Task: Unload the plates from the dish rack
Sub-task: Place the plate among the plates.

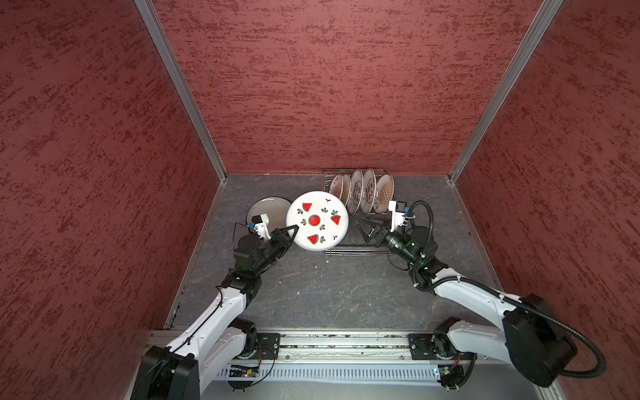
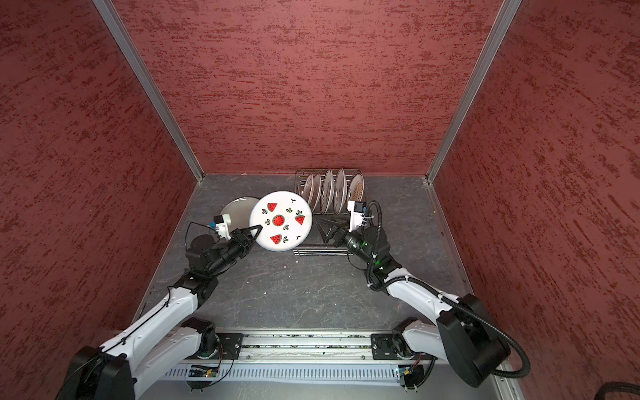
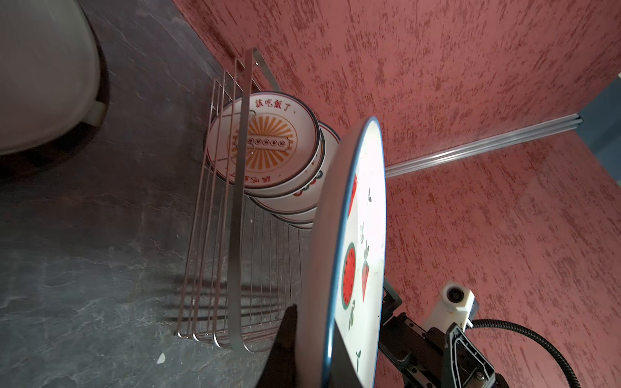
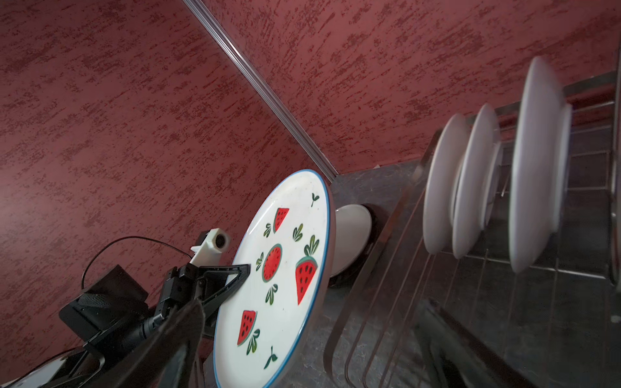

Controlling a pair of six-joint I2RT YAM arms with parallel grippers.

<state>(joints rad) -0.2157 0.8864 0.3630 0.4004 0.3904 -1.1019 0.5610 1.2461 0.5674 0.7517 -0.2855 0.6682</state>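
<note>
Right wrist view: watermelon plate (image 4: pixel 279 278) is clamped at the rim by left gripper (image 4: pixel 243 270), likely for stacking; right gripper (image 1: pixel 366 229) (in a top view) is spread, empty.

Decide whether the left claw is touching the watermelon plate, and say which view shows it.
Touching. The right wrist view shows the left claw shut on the watermelon plate at its rim, its upper tip lying flat across the printed face.

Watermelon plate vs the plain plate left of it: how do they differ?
The watermelon plate is white with red slices and a blue rim; the plain plate is undecorated. The watermelon plate is pinched at its rim by the left end effector, up off the table; the plain plate lies flat on it. Both are round and out of the rack.
</note>
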